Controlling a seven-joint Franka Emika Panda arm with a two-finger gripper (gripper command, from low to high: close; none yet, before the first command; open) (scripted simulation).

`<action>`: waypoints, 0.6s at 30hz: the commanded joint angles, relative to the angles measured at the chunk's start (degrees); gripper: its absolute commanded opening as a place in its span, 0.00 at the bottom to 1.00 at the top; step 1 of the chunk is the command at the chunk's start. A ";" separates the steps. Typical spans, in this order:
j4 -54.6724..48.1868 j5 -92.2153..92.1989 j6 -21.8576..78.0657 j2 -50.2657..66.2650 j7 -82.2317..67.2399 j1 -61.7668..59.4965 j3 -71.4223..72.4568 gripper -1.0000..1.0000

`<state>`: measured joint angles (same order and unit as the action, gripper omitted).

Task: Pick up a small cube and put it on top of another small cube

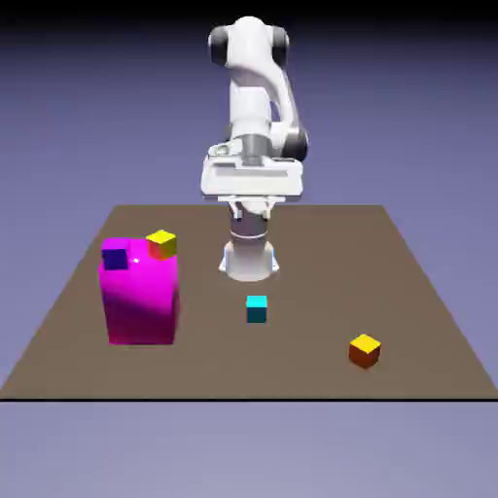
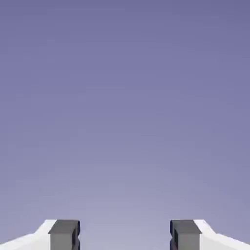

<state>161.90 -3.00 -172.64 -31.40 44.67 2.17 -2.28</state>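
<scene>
The small cube (image 1: 256, 308), bright cyan, sits on the brown table (image 1: 409, 292) near the middle, in front of the robot's base. My gripper (image 1: 251, 208) hangs high above the table, behind the cyan cube and well apart from it. In the hand view my gripper (image 2: 124, 237) is open: its two grey fingertips (image 2: 64, 234) stand wide apart with nothing between them. That view shows only the plain blue-violet backdrop, and no cube appears in it.
A big magenta block (image 1: 141, 297) stands at the exterior view's left with a dark blue cube (image 1: 115, 258) on top. A yellow-topped orange cube (image 1: 161, 243) is at its far top corner. Another yellow-topped orange cube (image 1: 365, 350) lies front right.
</scene>
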 commanded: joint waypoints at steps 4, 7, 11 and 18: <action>2.97 -9.97 4.54 4.16 7.35 4.91 -7.57 0.50; 5.20 -17.45 7.95 7.29 12.86 8.59 -13.25 0.50; 8.17 -27.41 12.49 11.45 20.21 13.50 -20.82 0.50; 13.36 -44.86 20.44 18.73 33.07 22.09 -34.07 0.50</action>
<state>175.26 -47.86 -152.20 -12.67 77.74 24.26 -36.35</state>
